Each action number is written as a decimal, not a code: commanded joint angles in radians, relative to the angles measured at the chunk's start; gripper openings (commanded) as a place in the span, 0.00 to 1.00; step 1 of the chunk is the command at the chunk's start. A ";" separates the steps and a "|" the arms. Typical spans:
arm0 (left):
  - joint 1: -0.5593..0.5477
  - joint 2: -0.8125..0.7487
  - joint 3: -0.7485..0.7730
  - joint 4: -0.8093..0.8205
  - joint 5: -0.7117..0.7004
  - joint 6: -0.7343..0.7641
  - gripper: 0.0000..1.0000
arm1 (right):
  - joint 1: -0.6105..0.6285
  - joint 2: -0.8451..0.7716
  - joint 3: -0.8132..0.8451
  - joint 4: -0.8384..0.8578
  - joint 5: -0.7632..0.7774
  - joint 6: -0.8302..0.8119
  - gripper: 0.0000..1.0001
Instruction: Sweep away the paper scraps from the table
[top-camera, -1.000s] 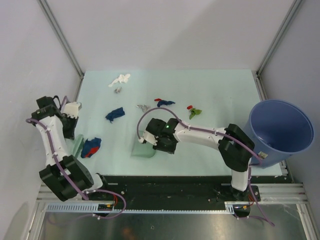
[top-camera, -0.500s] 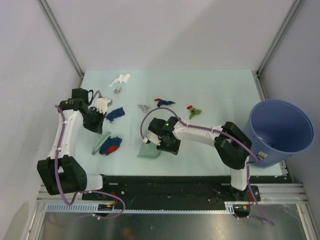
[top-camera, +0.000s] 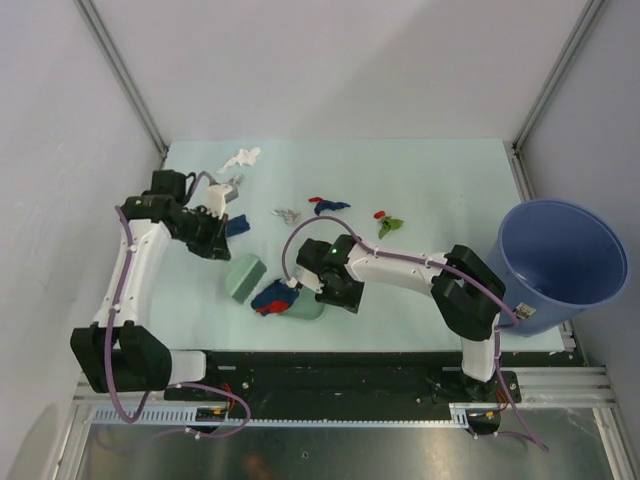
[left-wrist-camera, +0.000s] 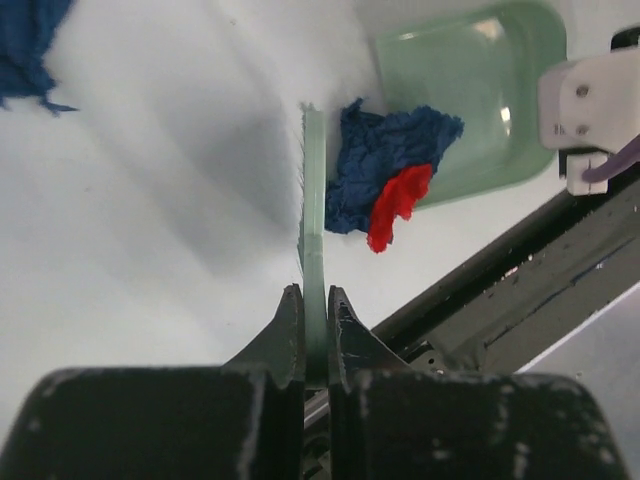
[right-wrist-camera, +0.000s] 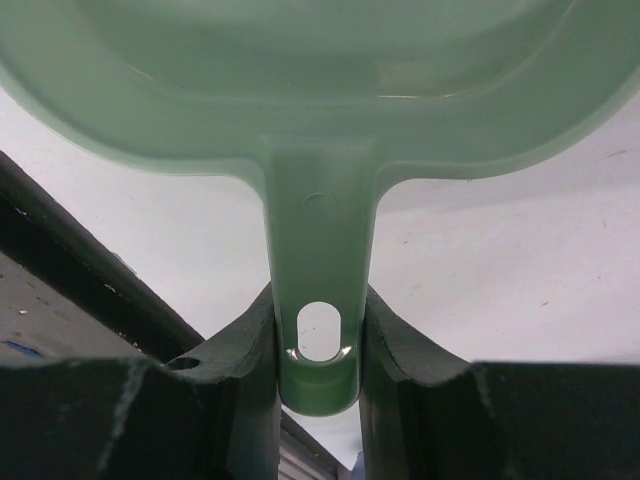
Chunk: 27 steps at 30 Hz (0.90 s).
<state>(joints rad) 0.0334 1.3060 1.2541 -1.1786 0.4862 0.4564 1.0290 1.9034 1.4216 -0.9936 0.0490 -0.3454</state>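
Observation:
My left gripper (top-camera: 222, 250) is shut on the sage-green brush (top-camera: 243, 277), seen edge-on in the left wrist view (left-wrist-camera: 313, 200). The brush stands against a dark blue and red paper scrap (top-camera: 272, 297) lying at the mouth of the green dustpan (top-camera: 303, 306). In the left wrist view the scrap (left-wrist-camera: 385, 170) lies partly inside the dustpan (left-wrist-camera: 480, 90). My right gripper (top-camera: 320, 293) is shut on the dustpan handle (right-wrist-camera: 318, 260). More scraps lie on the table (top-camera: 440, 170): white (top-camera: 240, 157), grey (top-camera: 236, 180), dark blue (top-camera: 238, 226), grey (top-camera: 287, 214), blue and red (top-camera: 328, 205), red and green (top-camera: 388, 222).
A big blue bin (top-camera: 560, 262) stands on the table's right edge. Grey walls close in the left, back and right sides. The black front rail (top-camera: 380, 362) runs along the near edge, close in front of the dustpan.
My left arm has swept the brush to the right, pushing the blue and red scrap across the table to the dustpan's mouth. The right gripper and dustpan have shifted only slightly.

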 joint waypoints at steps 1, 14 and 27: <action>0.043 -0.068 0.122 -0.007 -0.059 -0.051 0.00 | 0.020 -0.047 0.023 -0.071 0.046 0.034 0.00; 0.007 -0.102 -0.153 0.014 -0.155 -0.027 0.00 | 0.075 0.088 0.126 -0.106 0.107 0.057 0.00; -0.150 0.009 -0.035 0.042 0.166 -0.059 0.00 | 0.072 0.068 0.195 0.033 0.058 0.083 0.00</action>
<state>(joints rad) -0.1093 1.3136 1.1702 -1.1236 0.4862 0.4404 1.1141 2.0491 1.6234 -1.0142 0.1230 -0.2855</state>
